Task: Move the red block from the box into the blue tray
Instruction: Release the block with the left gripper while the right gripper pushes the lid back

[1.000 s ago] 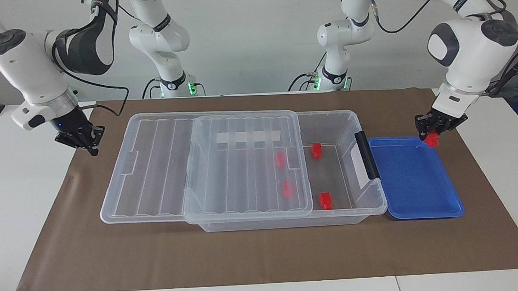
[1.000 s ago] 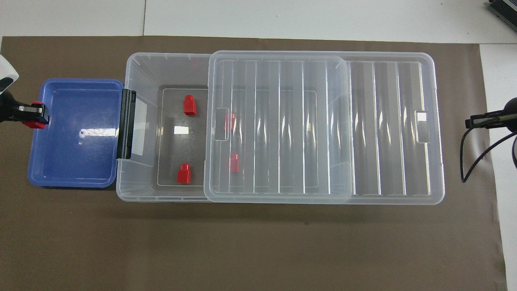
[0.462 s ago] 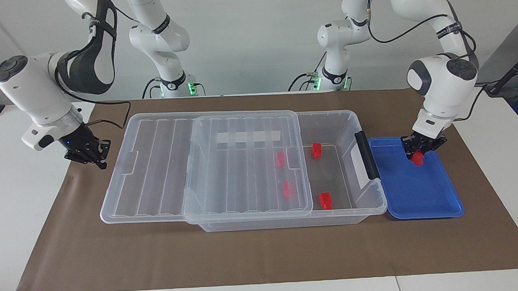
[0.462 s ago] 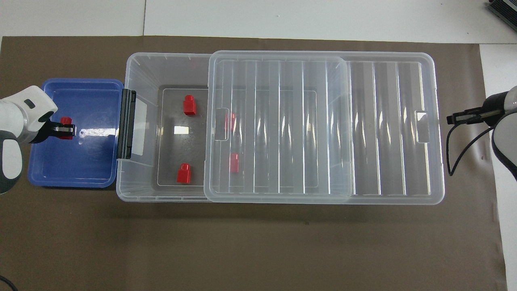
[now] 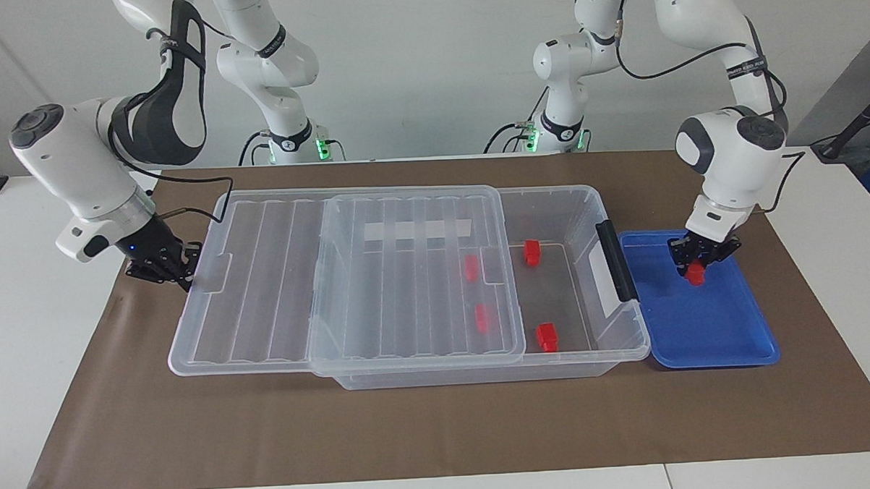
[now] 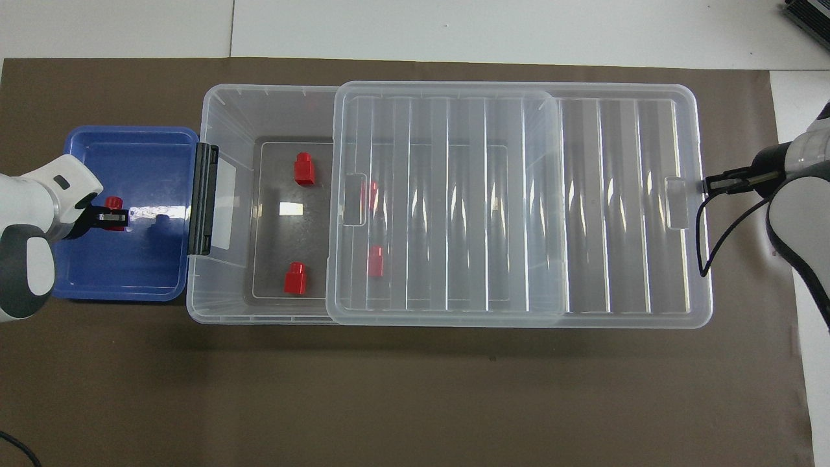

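Across the table's brown mat (image 5: 441, 425) the box (image 5: 576, 348) sits mid-mat, its lid (image 5: 414, 274) slid toward the right arm's end, four red blocks inside. Touching the box's latch end, the tray (image 5: 706, 336) lies at the left arm's end. Left gripper (image 5: 696, 263) hangs low over the tray, clamped on the block (image 5: 695, 274). Right gripper (image 5: 167, 270), fingers together and empty, hovers at the lid's end edge.

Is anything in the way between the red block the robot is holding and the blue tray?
Nothing visible is. The left gripper is shut on the red block right over the blue tray, whose floor beneath it is bare. Whether the block touches the floor yet, I cannot tell.
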Available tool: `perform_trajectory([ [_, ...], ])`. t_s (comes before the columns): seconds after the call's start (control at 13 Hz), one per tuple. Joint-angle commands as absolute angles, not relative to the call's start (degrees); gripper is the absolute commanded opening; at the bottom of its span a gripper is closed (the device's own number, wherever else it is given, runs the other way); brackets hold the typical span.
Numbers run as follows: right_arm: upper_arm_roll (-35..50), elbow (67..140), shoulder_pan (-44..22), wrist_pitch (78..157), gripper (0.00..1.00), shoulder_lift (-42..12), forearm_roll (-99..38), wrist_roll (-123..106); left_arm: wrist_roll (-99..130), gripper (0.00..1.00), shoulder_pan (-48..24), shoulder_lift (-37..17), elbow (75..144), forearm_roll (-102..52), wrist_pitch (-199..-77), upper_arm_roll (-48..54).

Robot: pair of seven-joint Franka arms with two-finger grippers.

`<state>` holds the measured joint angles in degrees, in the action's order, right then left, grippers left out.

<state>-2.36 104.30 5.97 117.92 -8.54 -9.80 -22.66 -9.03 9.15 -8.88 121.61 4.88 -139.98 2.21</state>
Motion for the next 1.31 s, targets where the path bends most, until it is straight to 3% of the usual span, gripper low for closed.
perform_trajectory([
  [0.0,-2.02,104.50,3.97,119.00,0.00,-8.79,-11.16,-20.49,-10.37,0.00,10.46,-11.15,122.34,4.04,-145.00,2.81],
  [0.92,-2.02,104.59,-6.24,119.18,0.00,-8.70,-11.25,-5.63,-10.20,0.00,10.11,-16.26,122.70,1.49,-152.75,2.81],
  [1.08,-2.02,104.59,-7.47,119.18,0.00,-8.70,-11.25,-4.93,-10.19,0.79,10.11,-16.26,122.61,1.49,-152.67,2.72],
  [1.23,-2.02,104.59,-8.08,119.18,0.00,-8.70,-11.34,-4.48,-10.02,0.83,9.59,-16.26,121.82,1.49,-151.10,2.81],
])
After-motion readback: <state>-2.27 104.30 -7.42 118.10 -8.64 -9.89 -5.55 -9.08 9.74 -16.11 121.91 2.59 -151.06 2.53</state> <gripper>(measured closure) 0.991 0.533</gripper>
